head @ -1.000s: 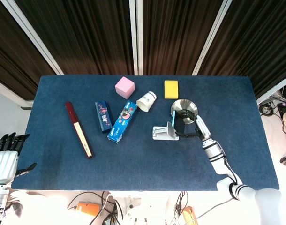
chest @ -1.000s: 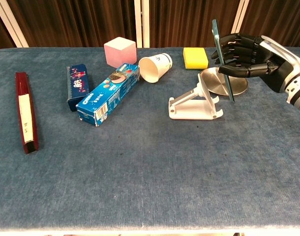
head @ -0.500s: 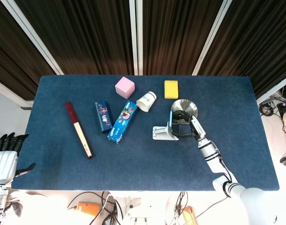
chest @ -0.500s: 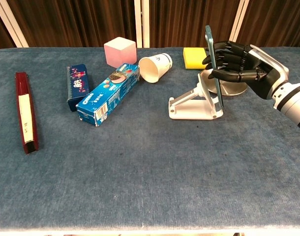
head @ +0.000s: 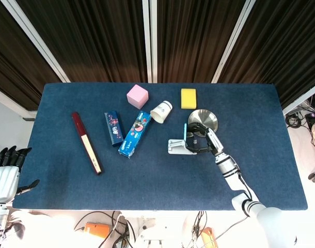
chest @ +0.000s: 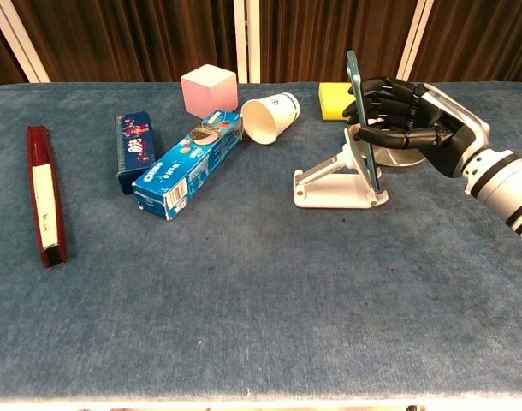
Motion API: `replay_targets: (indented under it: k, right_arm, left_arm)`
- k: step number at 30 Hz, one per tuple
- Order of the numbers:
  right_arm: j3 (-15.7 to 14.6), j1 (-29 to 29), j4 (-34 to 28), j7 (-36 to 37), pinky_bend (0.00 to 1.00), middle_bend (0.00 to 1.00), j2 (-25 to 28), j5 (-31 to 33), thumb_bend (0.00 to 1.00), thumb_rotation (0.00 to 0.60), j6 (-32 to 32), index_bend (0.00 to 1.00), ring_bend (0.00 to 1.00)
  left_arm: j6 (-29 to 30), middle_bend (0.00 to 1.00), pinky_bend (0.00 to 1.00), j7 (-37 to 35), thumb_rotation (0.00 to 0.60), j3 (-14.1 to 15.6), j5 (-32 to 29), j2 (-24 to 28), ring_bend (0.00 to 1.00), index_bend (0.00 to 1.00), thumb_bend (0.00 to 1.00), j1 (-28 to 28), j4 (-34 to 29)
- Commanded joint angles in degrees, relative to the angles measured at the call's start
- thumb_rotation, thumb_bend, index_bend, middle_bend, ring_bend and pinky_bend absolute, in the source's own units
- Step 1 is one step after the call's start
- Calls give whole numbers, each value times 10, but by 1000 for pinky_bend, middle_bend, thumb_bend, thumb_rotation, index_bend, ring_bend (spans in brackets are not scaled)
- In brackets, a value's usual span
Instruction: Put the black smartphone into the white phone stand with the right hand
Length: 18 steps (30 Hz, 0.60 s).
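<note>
My right hand (chest: 406,124) (head: 203,138) grips the black smartphone (chest: 362,120) (head: 185,135), which stands upright and shows edge-on with a teal rim. The phone's lower end sits at the right end of the white phone stand (chest: 334,187) (head: 178,146), against its raised back; whether it rests in the slot I cannot tell. My left hand (head: 6,170) hangs open off the table's left front corner, seen only in the head view.
A round metal dish (chest: 411,154) lies behind the right hand. A yellow sponge (chest: 334,94), tipped paper cup (chest: 269,117), pink cube (chest: 210,89), two blue boxes (chest: 188,163) and a dark red case (chest: 43,193) lie to the left and back.
The right hand has carried the upright phone leftward and down, from above the metal dish onto the stand's right end. The left hand has stayed put.
</note>
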Motion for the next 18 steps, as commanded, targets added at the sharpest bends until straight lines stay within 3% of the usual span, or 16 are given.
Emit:
replay_targets:
  k: [1, 9, 18]
  right_arm:
    - [-1, 1, 3, 2, 376, 505, -2, 1, 401, 600, -2, 596, 349]
    - [-5, -1, 4, 9, 361, 466, -3, 5, 303, 600, -5, 548, 326]
    - [-8, -4, 4, 11, 347, 445, -5, 7, 297, 600, -5, 521, 307]
  left_arm:
    - [-1, 157, 0, 0, 600, 0, 0, 1, 48, 130, 64, 0, -1]
    - [-3, 157, 0, 2, 600, 0, -1, 0, 49, 130, 64, -2, -2]
    - [-5, 158, 0, -3, 600, 0, -1, -1, 49, 130, 64, -3, 3]
